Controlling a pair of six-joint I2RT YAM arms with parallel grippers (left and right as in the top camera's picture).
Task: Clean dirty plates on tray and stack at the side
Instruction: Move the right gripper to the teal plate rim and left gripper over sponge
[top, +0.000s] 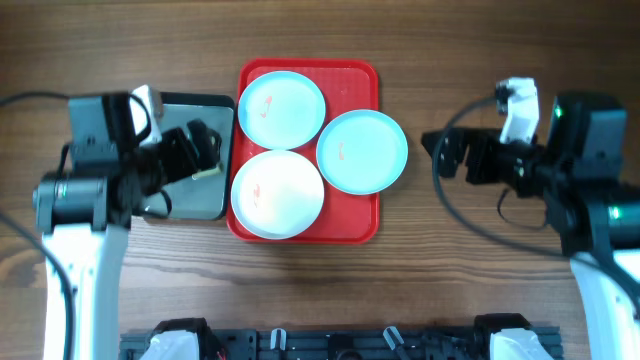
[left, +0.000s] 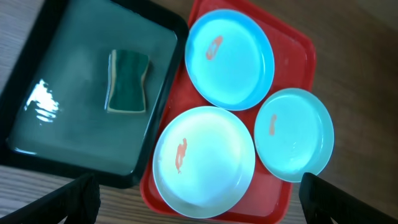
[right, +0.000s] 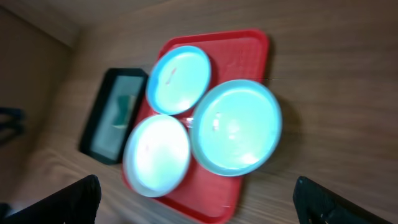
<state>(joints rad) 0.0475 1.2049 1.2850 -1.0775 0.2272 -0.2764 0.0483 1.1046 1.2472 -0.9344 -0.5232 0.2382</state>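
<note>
Not yet cleaning: left claw (top: 205, 152) and right claw (top: 435, 155) agape, empty; next, likely fetch sponge (left: 127, 81), wipe smeared plates (top: 277, 193).

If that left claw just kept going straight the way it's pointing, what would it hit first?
Most likely the front white plate on the red tray, which lies straight ahead of the open left gripper. Depth is unclear; it may clip the grey tray rim first.
</note>
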